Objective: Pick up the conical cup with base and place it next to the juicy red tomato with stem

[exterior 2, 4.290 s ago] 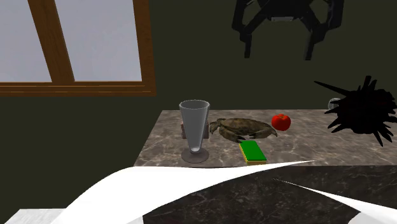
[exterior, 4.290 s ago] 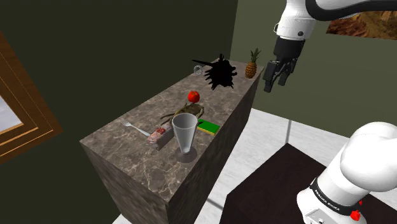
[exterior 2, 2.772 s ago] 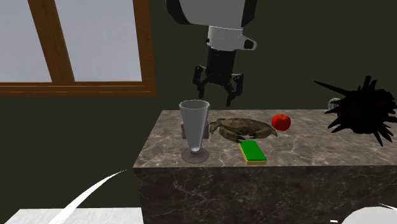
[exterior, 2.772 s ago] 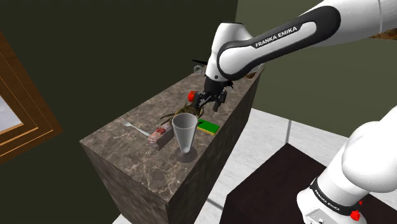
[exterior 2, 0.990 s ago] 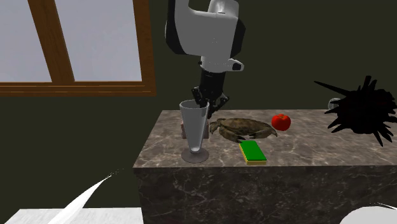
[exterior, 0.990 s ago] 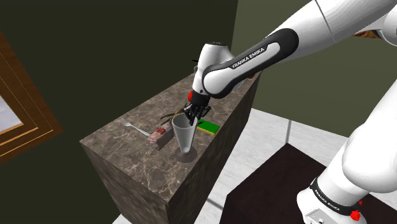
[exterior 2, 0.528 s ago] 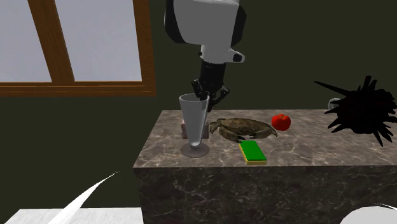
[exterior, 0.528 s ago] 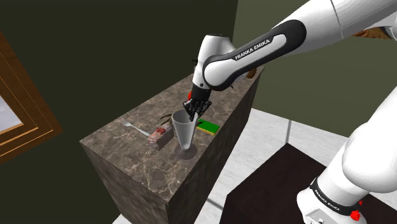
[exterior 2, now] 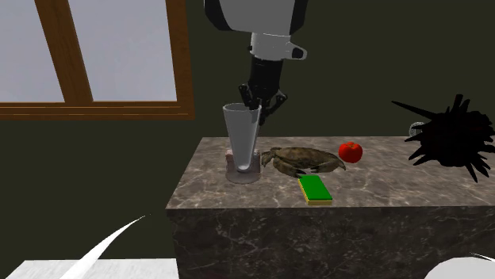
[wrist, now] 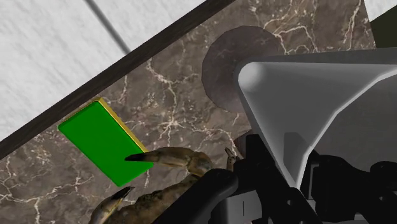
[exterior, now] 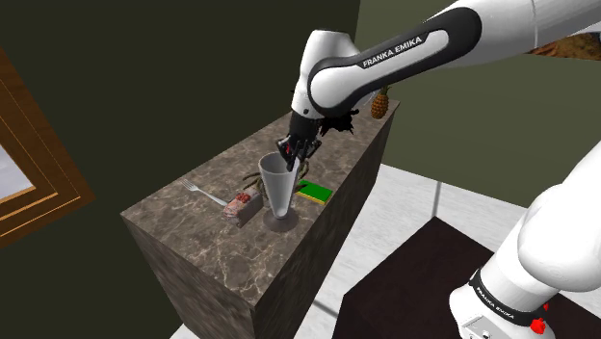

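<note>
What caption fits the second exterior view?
Gripper holds the conical cup by its rim above the counter, tomato nearby.

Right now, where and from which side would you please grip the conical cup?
At the rim, from above: the cup is upright, its wide mouth open upward, so the thin wall fits between the jaws of the gripper, as now.

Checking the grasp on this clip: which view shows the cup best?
The second exterior view: the whole cup, rim to base, side-on, with the gripper at its rim. The shoulder view shows it from above. The wrist view shows its rim and wall up close.
</note>
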You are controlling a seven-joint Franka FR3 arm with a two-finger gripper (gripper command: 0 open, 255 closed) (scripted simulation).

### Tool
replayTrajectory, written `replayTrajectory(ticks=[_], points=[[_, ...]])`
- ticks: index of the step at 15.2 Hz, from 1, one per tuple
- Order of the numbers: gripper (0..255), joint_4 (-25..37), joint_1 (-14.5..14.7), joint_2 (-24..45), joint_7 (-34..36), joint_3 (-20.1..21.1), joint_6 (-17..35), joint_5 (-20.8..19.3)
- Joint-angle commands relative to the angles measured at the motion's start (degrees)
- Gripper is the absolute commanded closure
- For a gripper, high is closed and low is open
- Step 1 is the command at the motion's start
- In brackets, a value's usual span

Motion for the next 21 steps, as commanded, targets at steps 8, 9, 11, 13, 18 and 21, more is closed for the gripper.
replayTrajectory(ticks=[8,9,11,13,18,21], points=[[255,4.5,-0.2,-2.6,0.5,-0.3,-7.0,0.1],[255,5.1,-0.2,-2.8,0.5,-0.4,-7.8,0.1],[255,6.2,-0.2,-3.2,0.6,-0.5,-9.3,0.1],[255,7.4,-0.3,-3.6,0.8,-0.5,-10.8,0.0],[255,10.7,-0.4,-4.2,1.1,-0.7,-14.7,-0.1],[255,12.7,-0.5,-4.4,1.4,-0.8,-16.9,-0.2]])
